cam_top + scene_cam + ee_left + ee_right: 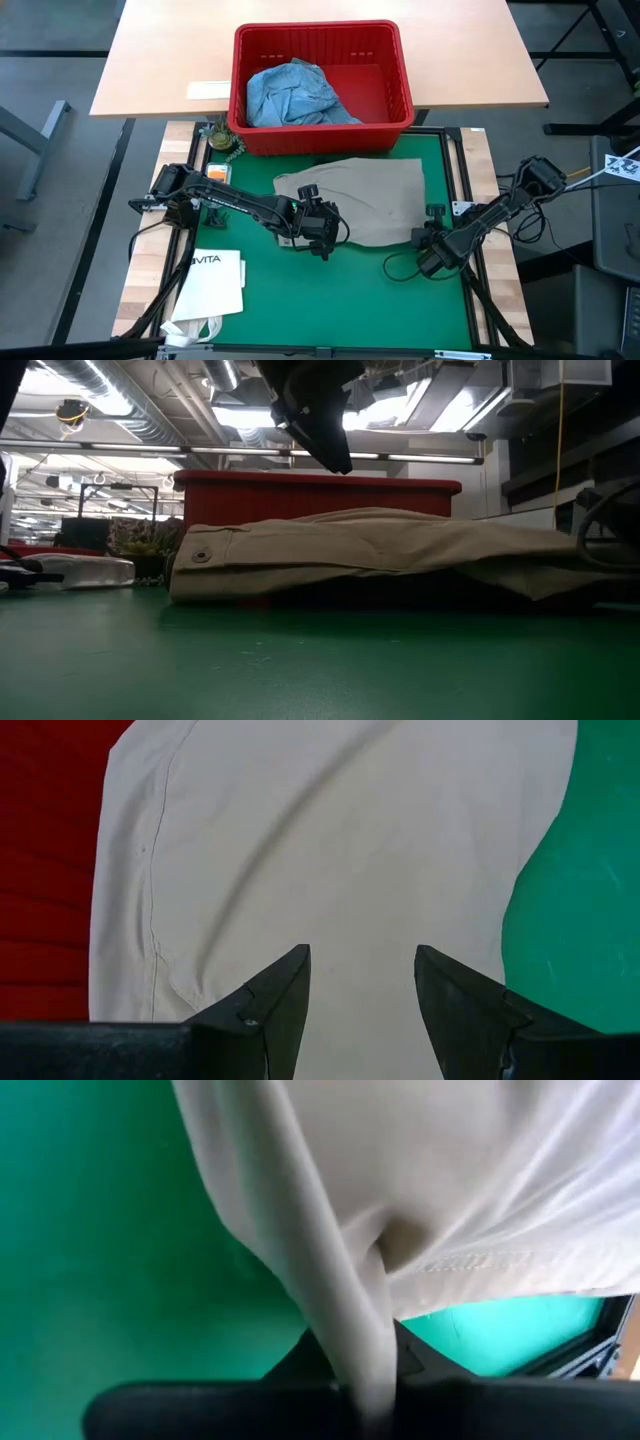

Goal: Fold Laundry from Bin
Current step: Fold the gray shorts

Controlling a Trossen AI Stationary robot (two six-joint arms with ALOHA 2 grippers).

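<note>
The khaki garment [358, 200] is lying spread on the green mat [330, 300], just in front of the red bin [322, 85], and it serves here as the landmark. The step in hand looks like the taking hold of its edges for a fold.

The right gripper [428, 243] is sitting at the garment's right-hand front corner, and the right wrist view shows a pinched ridge of the tan cloth [350, 1310] running down into its jaws, so they are closing on the fabric, not yet fully shut on it. The left gripper [318, 222] is hovering over the garment's left front edge; its jaws are standing apart with nothing between them, the cloth lying flat beneath in the left wrist view. The low view shows it hanging clear above the garment [380, 555].

The next move, as I judge it, is calling for the left jaws to come down and nip the near edge, so that both arms can lift and carry that edge across together; a one-sided pull would likely drag the cloth askew.

Counting: one khaki garment on the mat, one light blue garment [295, 95] bunched inside the bin behind it, one bin, one white bag [212, 285] lying off the garment's left front, and two arms.
</note>
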